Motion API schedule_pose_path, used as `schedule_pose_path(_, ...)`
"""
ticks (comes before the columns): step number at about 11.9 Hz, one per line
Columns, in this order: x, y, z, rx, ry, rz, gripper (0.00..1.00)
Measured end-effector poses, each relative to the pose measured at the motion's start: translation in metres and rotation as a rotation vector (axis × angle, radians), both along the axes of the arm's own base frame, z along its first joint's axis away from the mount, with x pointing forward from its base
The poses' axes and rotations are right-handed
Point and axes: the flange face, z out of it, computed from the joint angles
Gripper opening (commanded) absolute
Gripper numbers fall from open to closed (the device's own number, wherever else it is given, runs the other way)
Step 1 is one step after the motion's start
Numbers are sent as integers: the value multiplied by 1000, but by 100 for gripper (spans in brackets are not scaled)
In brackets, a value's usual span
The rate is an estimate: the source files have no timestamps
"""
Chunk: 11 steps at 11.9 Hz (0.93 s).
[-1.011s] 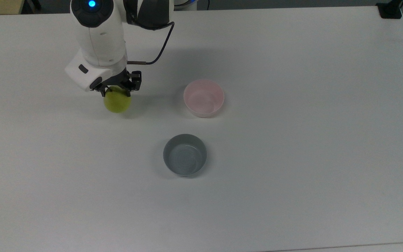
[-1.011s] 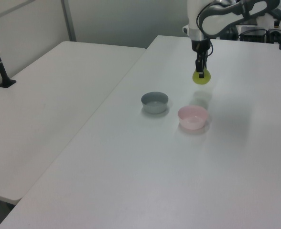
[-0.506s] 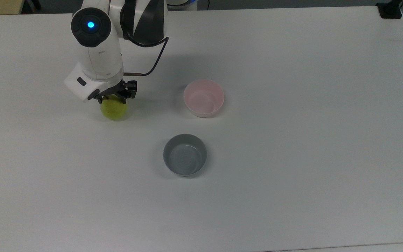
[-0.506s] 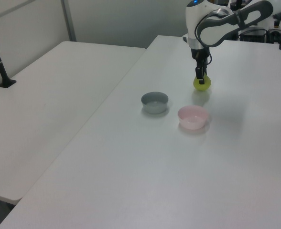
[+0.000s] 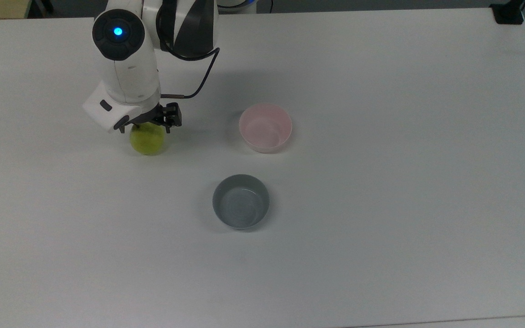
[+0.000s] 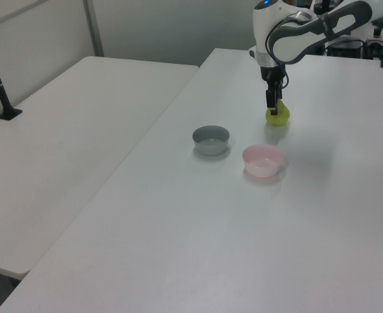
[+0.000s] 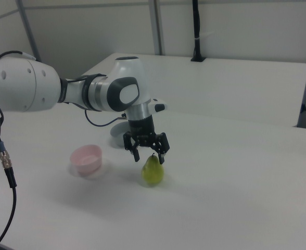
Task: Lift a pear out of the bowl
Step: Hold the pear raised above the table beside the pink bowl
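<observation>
**Pear on the table, gripper spread above it**

The pear (image 7: 152, 170) is a small yellow-green fruit, broad and round at the bottom and narrowing toward the top, with a short dark stem (image 7: 153, 154) pointing up. It stands upright on the white table (image 5: 381, 228), outside both bowls. In the top view it lies at the table's left, well apart from the pink bowl (image 5: 265, 127), which is to its right. In the right view the pear is just right of that bowl, a little nearer the camera. The pink bowl has a whitish outer wall and holds nothing. The grey bowl (image 5: 241, 201) sits nearer the top view's bottom edge, below and slightly left of the pink one, and also holds nothing.

The gripper (image 7: 147, 152) hangs directly over the pear with its black fingers (image 7: 162, 152) spread wide, one on each side of the stem. In the right view the fingertips are level with the pear's top and do not appear to press on it. In the left view the gripper (image 6: 272, 109) stands just above the fruit, at the far end of the table.

One second ago the pear hung clear of the table, clasped in the gripper, with its shadow below it in the left view. Half a second ago it had come down to the table surface. Now the fingers have parted, the pear rests on its own, and the arm has barely shifted. Both bowls are where they were.
</observation>
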Motion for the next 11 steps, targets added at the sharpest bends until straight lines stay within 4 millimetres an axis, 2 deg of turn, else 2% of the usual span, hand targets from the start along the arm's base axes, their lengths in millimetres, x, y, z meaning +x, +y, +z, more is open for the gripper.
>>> schedule_pose_path(2, 2, 0, 15, -5, -28, -17, 100)
schedule_pose_path(4, 5, 10, 51, -13, -73, -69, 100)
schedule_pose_path(5, 5, 25, 73, -1, -82, -72, 100)
schedule_pose_path(7, 1, 77, 109, 46, -86, -51, 100)
schedule_pose_path(9, -13, 125, 141, 64, -82, -30, 100)
schedule_pose_path(11, -34, 155, 172, 63, -71, -24, 100)
